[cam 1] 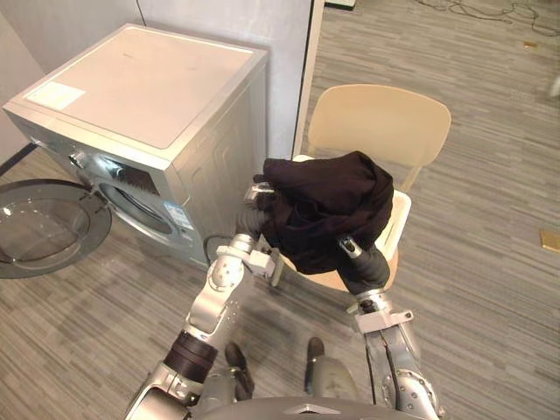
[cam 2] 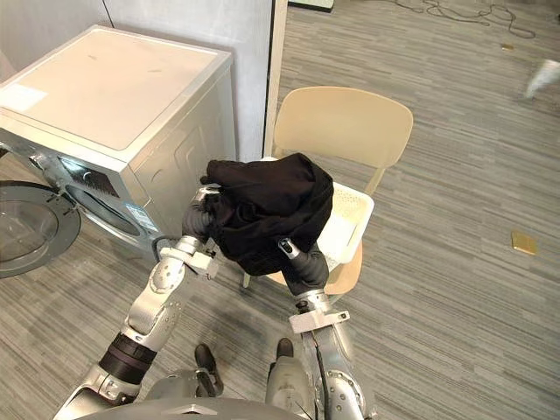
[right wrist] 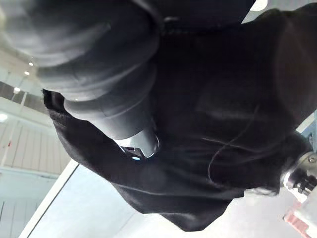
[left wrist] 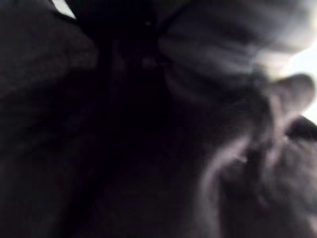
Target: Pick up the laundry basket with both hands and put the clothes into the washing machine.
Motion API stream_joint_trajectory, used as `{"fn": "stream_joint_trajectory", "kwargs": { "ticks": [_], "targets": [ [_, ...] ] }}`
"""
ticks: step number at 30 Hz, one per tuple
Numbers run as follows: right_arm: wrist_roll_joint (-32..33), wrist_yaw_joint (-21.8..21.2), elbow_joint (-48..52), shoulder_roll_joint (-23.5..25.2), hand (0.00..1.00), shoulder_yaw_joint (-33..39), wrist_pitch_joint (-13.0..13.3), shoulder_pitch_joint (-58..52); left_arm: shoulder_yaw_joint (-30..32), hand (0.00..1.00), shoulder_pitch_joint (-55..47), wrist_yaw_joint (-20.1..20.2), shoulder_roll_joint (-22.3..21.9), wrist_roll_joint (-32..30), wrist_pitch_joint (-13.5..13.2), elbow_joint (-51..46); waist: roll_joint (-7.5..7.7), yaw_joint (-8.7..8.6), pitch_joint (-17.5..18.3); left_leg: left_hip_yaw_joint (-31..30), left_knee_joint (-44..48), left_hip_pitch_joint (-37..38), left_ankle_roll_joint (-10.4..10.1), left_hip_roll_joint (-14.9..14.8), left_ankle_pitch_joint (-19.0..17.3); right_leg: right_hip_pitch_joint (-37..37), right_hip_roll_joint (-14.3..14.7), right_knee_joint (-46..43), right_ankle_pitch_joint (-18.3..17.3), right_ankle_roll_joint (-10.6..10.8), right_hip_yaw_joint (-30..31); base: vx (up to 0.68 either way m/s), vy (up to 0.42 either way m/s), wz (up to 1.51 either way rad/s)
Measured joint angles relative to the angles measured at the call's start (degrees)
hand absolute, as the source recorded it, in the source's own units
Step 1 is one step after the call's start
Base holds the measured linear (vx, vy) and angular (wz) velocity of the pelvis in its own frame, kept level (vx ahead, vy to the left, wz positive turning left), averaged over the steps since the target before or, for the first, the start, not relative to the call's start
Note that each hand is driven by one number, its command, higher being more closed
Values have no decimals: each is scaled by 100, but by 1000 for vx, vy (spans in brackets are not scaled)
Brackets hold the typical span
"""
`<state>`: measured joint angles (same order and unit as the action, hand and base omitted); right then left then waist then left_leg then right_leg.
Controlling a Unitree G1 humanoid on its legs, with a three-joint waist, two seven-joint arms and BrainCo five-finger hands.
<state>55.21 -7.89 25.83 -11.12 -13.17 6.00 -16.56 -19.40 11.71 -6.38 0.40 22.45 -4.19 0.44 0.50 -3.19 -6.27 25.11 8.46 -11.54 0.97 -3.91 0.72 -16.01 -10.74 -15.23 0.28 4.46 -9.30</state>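
A heap of black clothes (cam 1: 328, 201) is held up by both my hands above a white laundry basket (cam 1: 398, 214) on the seat of a beige chair (cam 1: 381, 118). My left hand (cam 1: 254, 214) reaches in at the heap's left side and my right hand (cam 1: 363, 262) at its near right side. Both hands go under the cloth, which drapes over them. The right wrist view shows black clothes (right wrist: 223, 124) hanging right against that hand's dark cover (right wrist: 114, 99). In the left wrist view there is dark cloth (left wrist: 74, 124) close up. The washing machine (cam 1: 149, 87) stands to the left with its round door (cam 1: 44, 227) swung open.
A white wall panel (cam 1: 289, 52) stands between the washing machine and the chair. A small yellow thing (cam 1: 549, 238) lies on the grey plank floor at far right. Open floor stretches in front of the machine's drum opening (cam 1: 131, 206).
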Motion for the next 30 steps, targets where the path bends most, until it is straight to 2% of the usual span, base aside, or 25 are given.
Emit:
{"fn": "stream_joint_trajectory", "kwargs": {
  "ticks": [5,12,18,23,26,30],
  "targets": [
    [-170,59,-243,116,0,355,-27,-11,580,100,-364,-43,-8,-1,-59,-114,39,6,25,-27,-117,144,-20,22,14,151,-1,77,1,-1,-62,14,-19,4],
    [-602,9,-572,-9,0,1163,-262,-7,1623,100,-832,-44,-29,-16,-84,-218,60,57,164,-163,-543,484,-86,113,178,508,7,319,6,-6,-222,30,-15,8],
    [-619,-91,-892,-64,0,1667,-288,27,2044,100,-1308,-27,-45,-20,-90,-217,95,136,332,-332,-921,895,-114,192,365,919,16,439,-32,32,-394,73,-23,15],
    [-628,-167,-893,-46,0,1684,-305,132,2292,100,-1539,66,-53,-19,-89,-217,94,178,355,-342,-1078,1050,-125,209,385,1042,34,506,-43,32,-398,31,-13,1],
    [-848,-215,-964,-41,0,1682,-374,118,2397,100,-1637,69,-67,-18,-87,-217,95,177,357,-347,-1179,1136,-128,219,389,1140,70,602,-33,39,-402,0,0,0],
    [-1251,-548,-1504,-126,0,1674,-529,6,2647,100,-1674,74,-62,-19,-88,-217,93,198,475,-398,-1225,1184,-139,225,396,1213,96,657,-33,39,-425,13,-10,2]
  ]
}}
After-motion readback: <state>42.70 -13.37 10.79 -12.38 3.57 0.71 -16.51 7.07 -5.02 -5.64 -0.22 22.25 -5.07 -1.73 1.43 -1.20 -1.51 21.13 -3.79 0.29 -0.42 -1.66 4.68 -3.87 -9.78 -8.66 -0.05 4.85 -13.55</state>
